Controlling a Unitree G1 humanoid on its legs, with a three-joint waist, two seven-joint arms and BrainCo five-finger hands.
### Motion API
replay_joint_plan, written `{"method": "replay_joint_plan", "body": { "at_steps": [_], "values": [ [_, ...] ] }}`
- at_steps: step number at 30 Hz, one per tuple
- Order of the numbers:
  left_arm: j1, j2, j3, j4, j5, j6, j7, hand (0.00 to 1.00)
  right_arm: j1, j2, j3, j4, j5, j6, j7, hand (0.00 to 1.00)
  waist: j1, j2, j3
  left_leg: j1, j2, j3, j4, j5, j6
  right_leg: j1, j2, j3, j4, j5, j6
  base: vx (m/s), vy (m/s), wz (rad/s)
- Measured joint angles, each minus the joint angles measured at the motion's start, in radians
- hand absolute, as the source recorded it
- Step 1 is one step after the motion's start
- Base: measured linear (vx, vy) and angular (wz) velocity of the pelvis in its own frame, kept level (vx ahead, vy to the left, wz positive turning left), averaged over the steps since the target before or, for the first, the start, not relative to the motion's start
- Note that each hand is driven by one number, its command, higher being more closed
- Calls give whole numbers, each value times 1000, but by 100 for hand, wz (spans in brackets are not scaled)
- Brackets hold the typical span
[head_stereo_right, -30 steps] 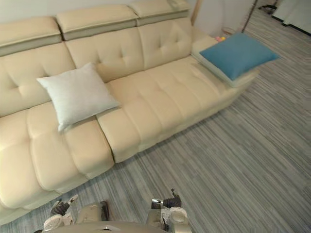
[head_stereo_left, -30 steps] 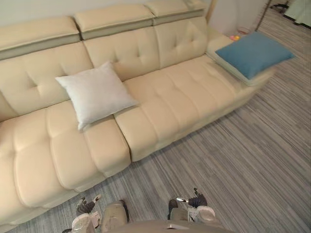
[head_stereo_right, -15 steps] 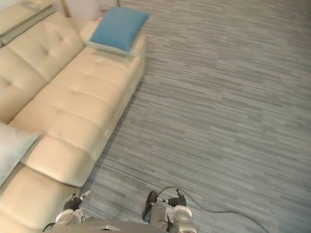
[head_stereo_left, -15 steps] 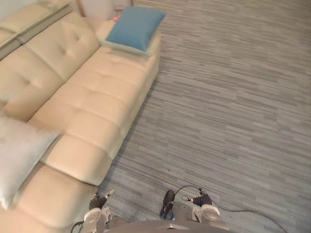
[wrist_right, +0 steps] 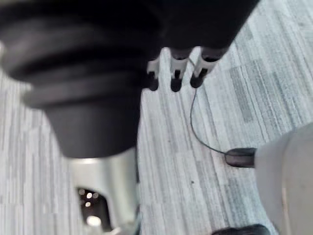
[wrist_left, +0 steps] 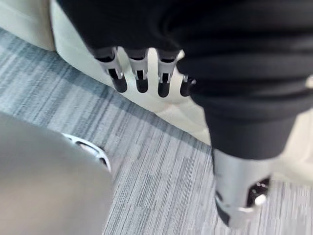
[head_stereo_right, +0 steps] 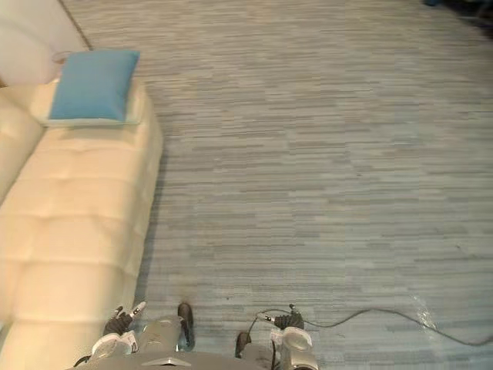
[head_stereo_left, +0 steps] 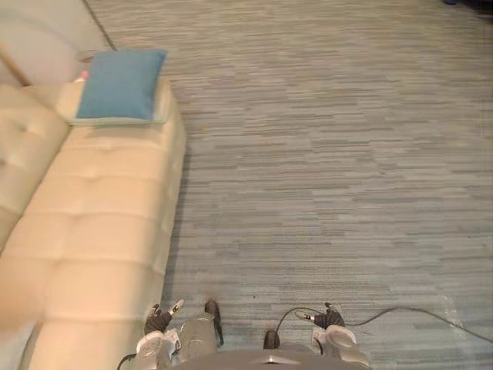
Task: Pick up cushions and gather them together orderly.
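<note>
Left eye view: a long cream tufted leather sofa (head_stereo_left: 92, 223) ran along the robot's left side. Its front edge made one straight line down to the grey striped carpet floor (head_stereo_left: 331, 154). The carpet lay wide and open to the right of the sofa and past its far end.

The left hand (head_stereo_left: 159, 319) hung low, just beside the sofa's front edge at its near end. In the left wrist view its fingers (wrist_left: 119, 81) were straight and pointed down toward the sofa's lower front, with the thumb set apart. It was slack, held nothing and touched nothing.

The right hand (head_stereo_left: 330, 318) hung over the carpet, well apart from the sofa. In the right wrist view its fingers (wrist_right: 175, 81) were straight in a row above the carpet, and it was likewise empty.

A blue square fabric cushion (head_stereo_left: 119, 83) lay flat on the sofa's far end, well apart from both hands. It looked smooth and plump, with pointed corners. It rested on the sofa's cream armrest, whose slightly wider edge showed along the blue one's near side.
</note>
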State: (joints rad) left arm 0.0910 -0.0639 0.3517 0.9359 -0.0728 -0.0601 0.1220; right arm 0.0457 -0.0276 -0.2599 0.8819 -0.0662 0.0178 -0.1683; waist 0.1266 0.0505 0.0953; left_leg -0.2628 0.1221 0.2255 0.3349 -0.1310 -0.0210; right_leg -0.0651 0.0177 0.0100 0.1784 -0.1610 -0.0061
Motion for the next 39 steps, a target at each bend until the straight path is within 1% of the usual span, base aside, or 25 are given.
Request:
{"method": "replay_joint_plan", "body": {
  "at_steps": [1,3,4,6,7,9,10,12,14,15,16,17,18,19,21,22,23,25,27,29,31,32,33,36,39],
  "values": [
    [0,5,-2,0,0,1,-1,0,6,5,0,0,0,0,-2,0,-2,-8,-3,1,-10,1,9,-16,12,-1,-11,6,14,-8,12,345,243,-31],
    [-1,17,-10,0,-1,3,-1,0,27,25,-10,1,-1,2,-10,0,-5,-42,-9,25,-47,23,15,-65,23,-45,-53,5,154,-67,80,468,265,-6],
    [-3,28,-29,0,0,10,-1,0,26,32,-20,-4,-2,2,-10,0,-11,-51,-4,68,-73,32,14,-87,38,-119,-86,4,381,-91,143,411,182,4],
    [1,48,-58,12,12,23,0,0,23,25,-16,-8,-4,-1,-8,0,-32,-51,-1,160,-89,29,36,-131,65,-229,-123,-4,749,-13,246,432,101,23],
    [1,51,-62,13,18,25,0,0,23,26,-15,-10,-4,-2,-8,0,-33,-48,2,183,-89,25,32,-137,66,-243,-126,-11,805,-11,240,544,14,36],
    [-7,50,-67,9,18,33,3,0,22,32,-15,-33,-10,-2,-6,0,-43,-48,6,285,-85,-1,-20,-138,67,-305,-158,-100,907,-49,150,496,-63,33],
    [-7,48,-69,9,18,35,3,0,23,35,-15,-44,-10,-3,-6,0,-46,-48,6,310,-80,-7,-41,-140,64,-323,-169,-130,891,-61,129,445,-113,23],
    [-19,41,-71,9,18,37,4,0,10,34,-18,-52,-11,-6,-6,0,-50,-45,13,375,-55,-36,-92,-171,37,-387,-174,-191,749,-92,86,499,-204,15],
    [-35,36,-71,9,18,38,5,0,2,28,-18,-50,-10,-5,-6,0,-61,-42,29,420,-33,-53,-116,-186,22,-402,-151,-180,578,-90,77,414,-253,37],
    [-38,35,-74,13,25,38,6,0,2,26,-19,-47,-8,-3,-5,0,-83,-49,29,438,-26,-103,-123,-203,-4,-395,-129,-118,381,-28,91,372,-279,72],
    [-42,40,-75,14,33,38,5,0,8,28,-22,-43,-8,-4,-6,0,-90,-62,30,446,-34,-124,-127,-207,-11,-381,-130,-82,305,25,97,477,-362,85],
    [-50,25,-74,27,39,37,5,0,7,19,-31,-39,1,-8,-4,0,-93,-51,33,472,-19,-164,-128,-218,-24,-372,-121,-86,342,85,72,475,-356,47],
    [-47,-13,-67,29,41,36,4,0,-12,-5,-37,-36,-1,-7,-6,0,-81,-11,27,445,14,-203,-68,-204,-30,-370,-105,-116,379,18,58,472,-347,39],
    [-48,-16,-70,27,42,36,3,0,-13,-7,-36,-35,-1,-7,-6,0,-81,-7,30,421,23,-214,-18,-197,-38,-364,-105,-131,389,0,51,544,-389,53],
    [-52,-17,-54,24,46,36,3,0,-14,-5,-36,-37,3,-10,-6,0,-90,24,44,315,58,-244,231,-145,-62,-295,-106,-187,383,-37,19,391,-257,68],
    [-39,-16,-32,16,47,36,4,0,-13,-4,-25,-31,3,-3,-7,0,-72,23,50,232,92,-236,443,-131,-80,-221,-92,-213,346,-54,4,405,-222,37],
    [-35,-14,-27,10,47,36,4,0,-12,3,-15,-30,3,-1,-7,0,-60,22,50,183,116,-196,559,-131,-80,-154,-82,-236,303,-58,-2,459,-220,27],
    [-19,-5,-26,-10,46,36,3,0,-9,14,-16,-29,6,-1,-8,0,-47,12,51,93,137,-100,634,-141,-61,-38,-81,-269,210,-60,-4,428,-124,40],
    [-21,-6,-29,-23,46,35,3,0,-10,19,-19,-29,22,-1,-8,0,-43,12,50,20,137,-16,552,-156,-37,35,-85,-301,137,-55,4,315,4,42],
    [-26,-5,-28,-24,47,32,3,0,-18,24,-26,-29,23,-1,-10,0,-38,6,53,-7,109,52,324,-153,-37,87,-99,-328,94,-52,9,300,82,32],
    [-30,-3,-28,-23,48,30,4,0,-16,24,-50,-29,22,0,-14,0,-38,-2,56,-13,56,81,69,-51,-30,132,-126,-350,68,-58,44,311,140,33],
    [-29,-5,-28,-22,47,29,4,0,-15,23,-58,-29,22,0,-15,0,-35,-4,55,-11,46,80,34,26,-24,141,-130,-348,63,-62,56,358,191,13],
    [-30,-2,-25,-20,45,24,4,0,-10,23,-60,-22,22,1,-15,0,-27,-22,50,8,17,87,7,75,7,153,-142,-333,48,-68,74,291,152,13],
    [-30,28,-36,-20,40,16,3,0,-12,64,-59,-10,20,5,-14,0,-17,-73,32,22,-27,94,15,26,50,166,-185,-296,45,-22,86,338,198,15],
    [-30,33,-45,-9,37,17,4,0,-7,66,-57,0,19,8,-12,0,-16,-80,30,88,-54,83,32,-48,59,106,-235,-256,316,-6,114,280,177,17]
  ]
}}
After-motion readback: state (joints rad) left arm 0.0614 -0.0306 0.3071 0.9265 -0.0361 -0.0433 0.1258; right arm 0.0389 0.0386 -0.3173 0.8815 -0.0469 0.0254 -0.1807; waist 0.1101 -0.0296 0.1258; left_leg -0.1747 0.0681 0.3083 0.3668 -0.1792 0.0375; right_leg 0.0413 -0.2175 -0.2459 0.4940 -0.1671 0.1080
